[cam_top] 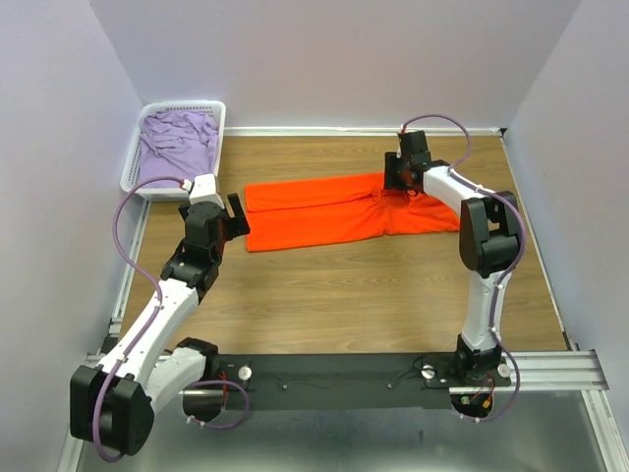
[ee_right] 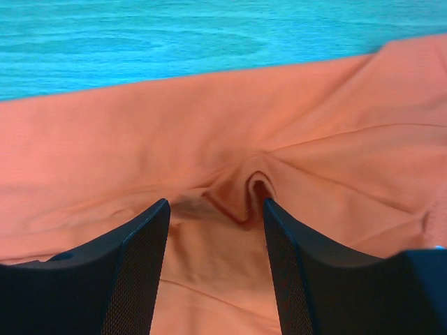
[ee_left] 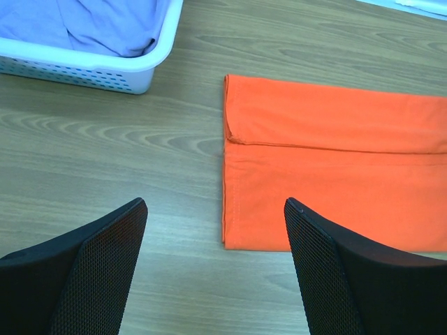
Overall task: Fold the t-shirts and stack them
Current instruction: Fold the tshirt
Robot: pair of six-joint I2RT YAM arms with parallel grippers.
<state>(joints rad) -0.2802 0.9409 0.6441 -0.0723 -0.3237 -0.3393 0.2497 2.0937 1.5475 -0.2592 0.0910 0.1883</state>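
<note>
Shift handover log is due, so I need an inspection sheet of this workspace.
Surface: wood-grain table.
Job's things: orange trousers folded lengthwise, flat mid-table; lilac t-shirt crumpled in the white basket, far left corner.
Clutter: nothing seen.
Grippers: left tool open, hovering by the orange trousers' left end; right tool open, fingers astride a pucker in those trousers.
Cables: lilac cable loops along both arms, off the cloth.
Surroundings: pale walls on three sides; metal rail at the near edge.
</note>
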